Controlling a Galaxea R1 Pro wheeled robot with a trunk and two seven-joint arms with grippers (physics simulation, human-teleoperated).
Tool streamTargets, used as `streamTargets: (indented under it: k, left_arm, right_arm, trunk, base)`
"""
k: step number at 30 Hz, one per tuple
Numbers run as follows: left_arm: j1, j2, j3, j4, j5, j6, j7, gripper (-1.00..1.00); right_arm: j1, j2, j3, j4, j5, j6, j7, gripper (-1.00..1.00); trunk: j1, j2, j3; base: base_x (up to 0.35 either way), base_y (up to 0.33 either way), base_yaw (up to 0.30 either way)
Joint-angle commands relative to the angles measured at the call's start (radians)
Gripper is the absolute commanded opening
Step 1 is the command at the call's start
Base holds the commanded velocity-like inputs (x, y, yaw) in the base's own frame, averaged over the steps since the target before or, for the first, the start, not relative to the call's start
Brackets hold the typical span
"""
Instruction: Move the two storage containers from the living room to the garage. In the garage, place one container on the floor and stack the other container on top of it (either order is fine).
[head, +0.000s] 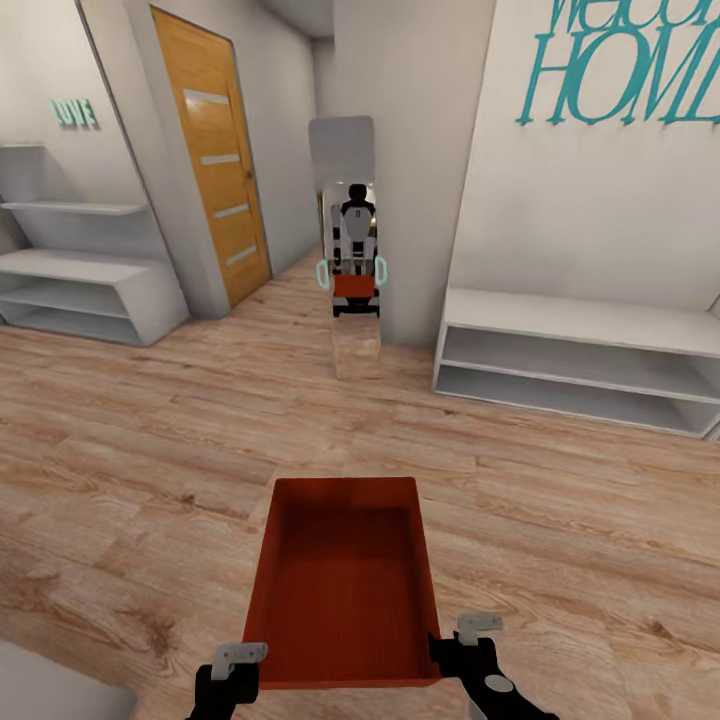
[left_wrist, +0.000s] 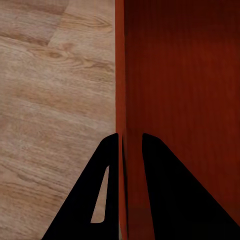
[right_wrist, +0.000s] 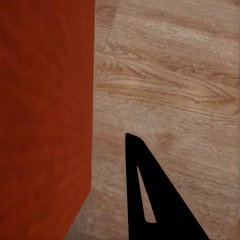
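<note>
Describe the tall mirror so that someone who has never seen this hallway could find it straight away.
Start at the big teal lettering on the right-hand wall, then look left to the corner where the corridor opens. The mirror leans there, between the wooden door and the low white shelf. It is the narrow upright panel with rounded top, reflecting the robot carrying an orange-red container.

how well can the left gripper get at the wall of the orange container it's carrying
Probably yes, it looks already there: the left gripper has one finger either side of the thin wall of the container, nothing between. Whether the pads press tight can't quite be told from here.
</note>
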Motion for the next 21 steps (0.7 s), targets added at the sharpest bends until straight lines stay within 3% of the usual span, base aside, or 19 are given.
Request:
streamTargets:
  k: [1, 21]
  left_arm:
    - [-0.001, 0.001, 0.014, 0.000, 0.011, -0.002, 0.009, -1.00]
    - [-0.001, 0.001, 0.014, -0.001, 0.011, -0.002, 0.009, -1.00]
  right_arm:
    - [-0.001, -0.015, -0.010, 0.001, 0.000, -0.004, -0.012, -1.00]
    - [-0.001, -0.015, -0.009, 0.001, 0.000, -0.004, -0.012, -1.00]
  trunk:
    - [0.001, 0.000, -0.001]
    - [0.001, 0.000, -0.001]
  base:
    - [0.347, 0.000, 0.000]
    - [0.347, 0.000, 0.035]
